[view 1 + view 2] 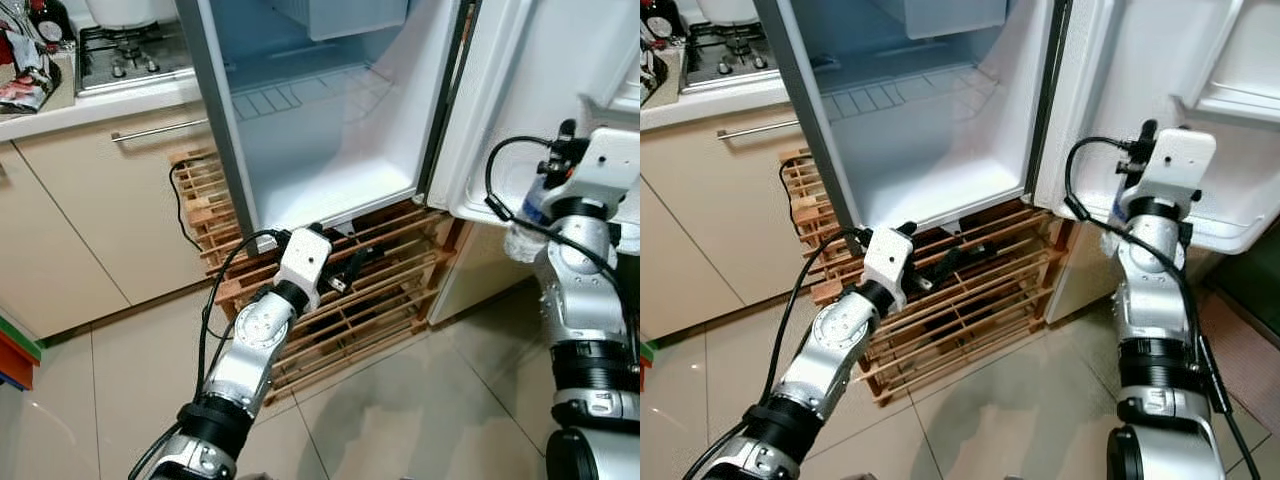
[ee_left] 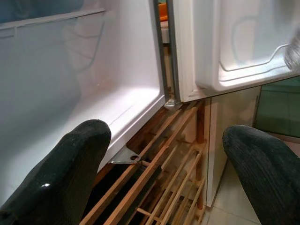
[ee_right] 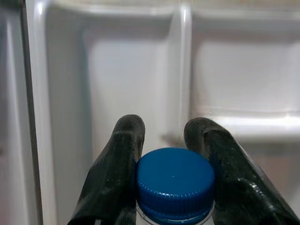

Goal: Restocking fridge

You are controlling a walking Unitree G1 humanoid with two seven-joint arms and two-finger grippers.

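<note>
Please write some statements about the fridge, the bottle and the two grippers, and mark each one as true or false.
1. The right gripper holds a bottle with a blue cap. True.
2. The fridge door is closed. False: it stands open, and the white inside of the fridge can be seen.
3. The left gripper is shut on a bottle. False: its fingers are wide apart and hold nothing.
4. A wooden rack stands under the fridge. True.
5. The bottle already stands in the door shelf. False: it is in the right gripper, in front of the door.
</note>
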